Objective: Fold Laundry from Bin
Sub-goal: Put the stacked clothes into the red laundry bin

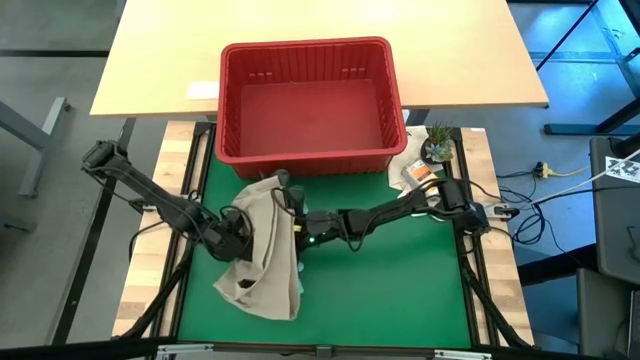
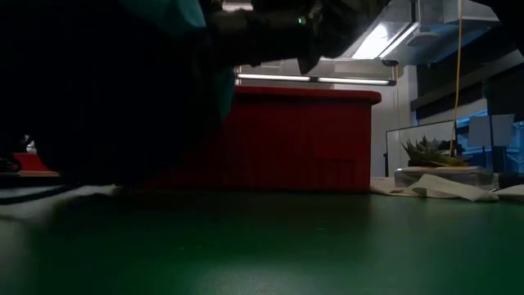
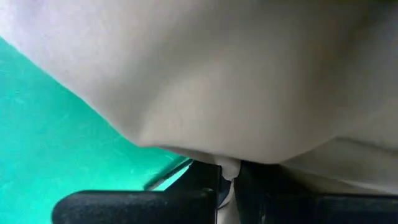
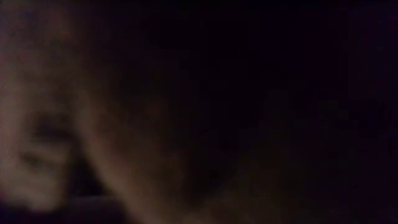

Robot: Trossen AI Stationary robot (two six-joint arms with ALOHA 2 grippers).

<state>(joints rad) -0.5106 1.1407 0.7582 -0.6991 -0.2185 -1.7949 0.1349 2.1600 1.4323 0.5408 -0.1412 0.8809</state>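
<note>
A green mat [image 1: 390, 280] covers the work table, with a pale wooden tabletop [image 1: 160, 50] beyond it and grey floor around. The red plastic laundry basket [image 1: 310, 150] stands at the far edge of the mat, straddling onto the wooden top; from above its interior shows only bare red floor, no garment inside. In the low view the same basket's ribbed wall fills the middle distance. A beige-tan garment [image 1: 262, 260] hangs bunched over the mat, just in front of the basket's near wall and between the two grippers. The left gripper [image 1: 240, 238] sits at the garment's left side, its fingers drawn together and clamped on a fold of the tan cloth, as the left wrist view confirms: cloth pinched between the dark fingers [image 3: 205, 186] with green mat beside it. The right gripper [image 1: 292, 218] reaches in from the right and meets the garment's upper right edge; its fingers are together, but the right wrist view is dark and whether cloth is caught in them cannot be told. Well to the right gripper's rear, beside the basket's right corner, a small potted succulent [image 1: 437, 146] stands on white cloth [image 1: 410, 170].
</note>
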